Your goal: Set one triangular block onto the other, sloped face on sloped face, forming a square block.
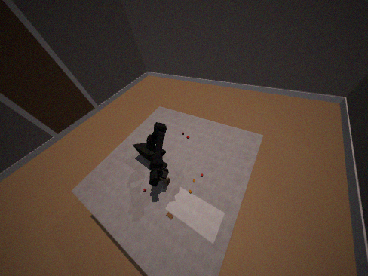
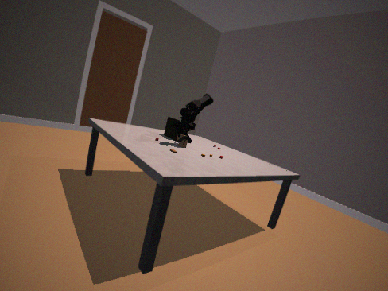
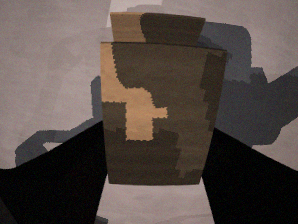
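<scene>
Two wedges to deal with, and one of them is clamped in my gripper (image 3: 156, 189) right now, jaws squeezed on either side of the held triangular block (image 3: 160, 112), which fills most of the wrist view as a brown slab in patchy shadow. The other triangular block (image 3: 156, 27) peeks out just beyond the far edge of the held one in that view, a lighter tan strip sitting on the table (image 1: 226, 158). From the top view it's the little brown block right by my gripper, partly hidden by it, and my hand (image 1: 163, 176) hangs low, right up by it, so not clearly apart from it as far as I can tell. Tip for this step, as I see it: don't rush the approach. I'd want to come over the lower wedge from above, not slide in from the side, since any sideways nudge would push it out of place. Line up the ends first, match slope to slope, then ease down until the faces meet flat and only then let go. I can't tell which way my held block's slope is facing, so that's worth checking. Some tiny red and orange bits (image 1: 201, 175) are scattered around too, worth steering clear of.
</scene>
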### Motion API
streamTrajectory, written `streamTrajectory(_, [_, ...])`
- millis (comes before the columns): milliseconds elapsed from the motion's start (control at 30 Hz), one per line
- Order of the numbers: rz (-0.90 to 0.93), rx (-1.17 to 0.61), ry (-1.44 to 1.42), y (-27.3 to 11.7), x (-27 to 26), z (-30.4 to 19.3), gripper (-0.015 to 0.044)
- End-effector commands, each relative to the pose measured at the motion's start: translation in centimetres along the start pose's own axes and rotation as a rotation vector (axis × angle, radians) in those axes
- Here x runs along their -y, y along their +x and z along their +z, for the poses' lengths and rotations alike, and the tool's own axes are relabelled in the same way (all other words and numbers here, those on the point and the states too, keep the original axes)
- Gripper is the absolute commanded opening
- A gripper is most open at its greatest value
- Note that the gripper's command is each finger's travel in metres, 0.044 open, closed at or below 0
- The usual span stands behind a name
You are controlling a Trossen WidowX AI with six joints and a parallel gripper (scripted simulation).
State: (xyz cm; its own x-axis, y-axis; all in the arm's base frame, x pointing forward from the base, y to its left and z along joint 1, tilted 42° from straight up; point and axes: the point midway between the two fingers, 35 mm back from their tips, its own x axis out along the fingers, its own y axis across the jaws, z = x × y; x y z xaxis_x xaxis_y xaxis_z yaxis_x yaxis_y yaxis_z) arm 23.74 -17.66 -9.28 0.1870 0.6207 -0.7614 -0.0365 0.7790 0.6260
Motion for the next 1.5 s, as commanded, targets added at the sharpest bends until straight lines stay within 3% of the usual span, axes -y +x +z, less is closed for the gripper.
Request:
streamTrajectory(0, [0.008, 0.003, -0.001, 0.1, 0.0, 0.0, 0.0000])
streamTrajectory(1467, [0.009, 0.005, -0.001, 2.3, -0.2, 0.9, 0.0000])
